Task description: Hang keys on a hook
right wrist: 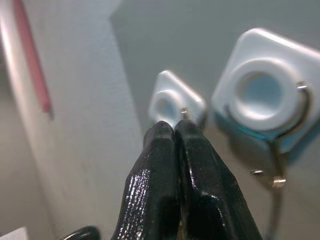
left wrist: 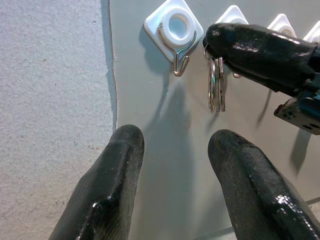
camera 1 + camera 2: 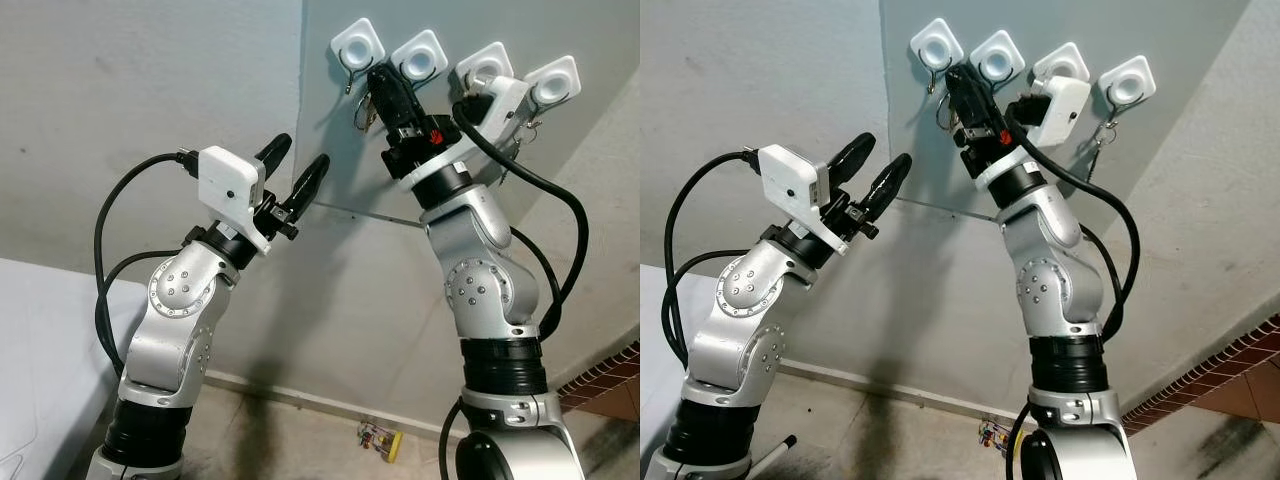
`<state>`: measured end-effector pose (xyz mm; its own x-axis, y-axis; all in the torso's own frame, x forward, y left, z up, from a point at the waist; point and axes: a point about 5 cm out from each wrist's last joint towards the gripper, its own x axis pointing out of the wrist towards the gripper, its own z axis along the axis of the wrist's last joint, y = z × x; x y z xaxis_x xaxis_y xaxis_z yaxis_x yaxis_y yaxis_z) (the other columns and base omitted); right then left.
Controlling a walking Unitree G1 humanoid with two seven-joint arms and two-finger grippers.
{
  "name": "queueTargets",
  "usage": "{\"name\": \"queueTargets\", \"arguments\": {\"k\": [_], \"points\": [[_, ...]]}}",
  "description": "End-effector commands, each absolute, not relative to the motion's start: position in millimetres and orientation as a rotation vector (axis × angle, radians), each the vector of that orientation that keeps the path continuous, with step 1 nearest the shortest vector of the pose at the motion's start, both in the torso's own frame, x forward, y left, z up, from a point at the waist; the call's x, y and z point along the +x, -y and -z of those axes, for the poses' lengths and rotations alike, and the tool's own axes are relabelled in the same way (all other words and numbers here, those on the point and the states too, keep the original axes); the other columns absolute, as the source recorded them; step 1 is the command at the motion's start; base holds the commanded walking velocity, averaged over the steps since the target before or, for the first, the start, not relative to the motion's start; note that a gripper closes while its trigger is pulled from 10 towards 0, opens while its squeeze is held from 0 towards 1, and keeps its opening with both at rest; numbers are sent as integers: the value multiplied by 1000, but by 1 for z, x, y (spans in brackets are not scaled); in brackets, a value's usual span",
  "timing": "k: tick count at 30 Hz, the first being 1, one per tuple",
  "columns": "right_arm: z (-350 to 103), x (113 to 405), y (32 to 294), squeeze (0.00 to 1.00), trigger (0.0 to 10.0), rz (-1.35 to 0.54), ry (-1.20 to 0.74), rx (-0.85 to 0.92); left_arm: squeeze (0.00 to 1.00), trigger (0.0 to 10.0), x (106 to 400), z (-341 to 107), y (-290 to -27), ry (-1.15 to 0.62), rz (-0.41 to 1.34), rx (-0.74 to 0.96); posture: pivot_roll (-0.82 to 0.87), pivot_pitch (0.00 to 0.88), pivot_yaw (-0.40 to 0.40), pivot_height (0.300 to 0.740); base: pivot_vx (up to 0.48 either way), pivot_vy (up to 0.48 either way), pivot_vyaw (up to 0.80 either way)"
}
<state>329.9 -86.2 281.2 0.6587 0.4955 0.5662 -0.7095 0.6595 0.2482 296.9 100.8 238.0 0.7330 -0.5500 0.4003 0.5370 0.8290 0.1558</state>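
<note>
A row of white square hooks (image 3: 357, 45) is stuck on a grey panel (image 3: 340, 260) on the wall. My right gripper (image 3: 376, 78) is raised to the panel, between the leftmost hook and the second hook (image 3: 419, 55). It is shut on a bunch of keys (image 2: 216, 82), which dangles below its fingertips, close to the panel. In the right wrist view the two fingers (image 1: 200, 170) are pressed together in front of the hooks. My left gripper (image 3: 297, 167) stands open, lower and to the left, pointing up at the leftmost hook (image 2: 176, 25) with nothing between its fingers.
The panel's left edge (image 2: 112, 90) meets rough grey wall. A white surface (image 3: 40, 350) lies at the lower left. A small colourful object (image 3: 380, 440) lies on the floor by the skirting. Red brickwork (image 3: 610, 385) shows at the lower right.
</note>
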Motion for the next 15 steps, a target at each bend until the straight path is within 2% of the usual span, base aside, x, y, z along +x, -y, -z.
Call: {"name": "queueTargets", "arguments": {"k": [1, 7, 15], "points": [[-288, 323, 82, 0, 10000, -789, 503, 490, 0, 10000, 295, -244, -99, 472, 606, 44, 13, 73, -82, 740, 0, 0, 0], [-302, 313, 66, 0, 10000, -915, 537, 522, 0, 10000, 295, -244, -99, 471, 608, 44, 20, 75, -85, 740, 0, 0, 0], [-311, 317, 64, 0, 10000, -904, 566, 539, 0, 10000, 294, -244, -100, 472, 603, 44, 26, 75, -91, 740, 0, 0, 0]]}}
